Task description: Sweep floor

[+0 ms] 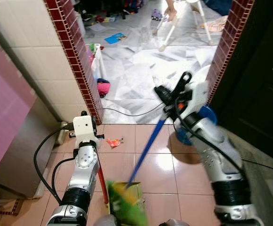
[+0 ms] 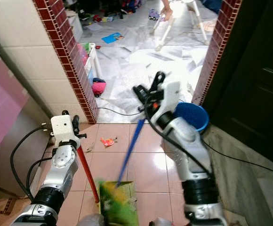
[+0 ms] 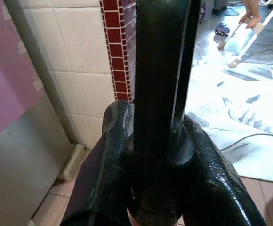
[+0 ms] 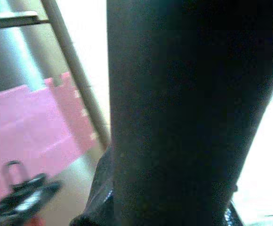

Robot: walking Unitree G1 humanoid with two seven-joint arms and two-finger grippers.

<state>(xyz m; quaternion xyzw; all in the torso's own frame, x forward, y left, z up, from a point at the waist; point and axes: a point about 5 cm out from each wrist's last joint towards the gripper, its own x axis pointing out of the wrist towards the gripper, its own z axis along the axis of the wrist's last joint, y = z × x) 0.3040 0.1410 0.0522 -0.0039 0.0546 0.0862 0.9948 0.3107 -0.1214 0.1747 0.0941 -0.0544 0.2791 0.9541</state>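
Right gripper [image 1: 172, 96] is clamped on the blue broom handle [image 1: 146, 149], raised near the doorway. The handle slants down to the green bristle head [image 1: 126, 203], which is over the dustpan close to the robot's feet. Left gripper [image 1: 87, 123] is closed around a red handle [image 1: 101, 181], probably the dustpan's; in the left wrist view its fingers [image 3: 108, 160] press a dark shaft from both sides. The pan itself can be made out at the bottom of the frame.

An orange scrap [image 1: 113, 142] with small crumbs beside it lies ahead of the bristles, near the brick wall corner [image 1: 87, 80], not yet swept. A blue bucket [image 2: 193, 115] stands by the right doorpost. The room beyond is littered with toys and paper. Sweeping looks barely begun, with the debris not yet gathered or scooped.
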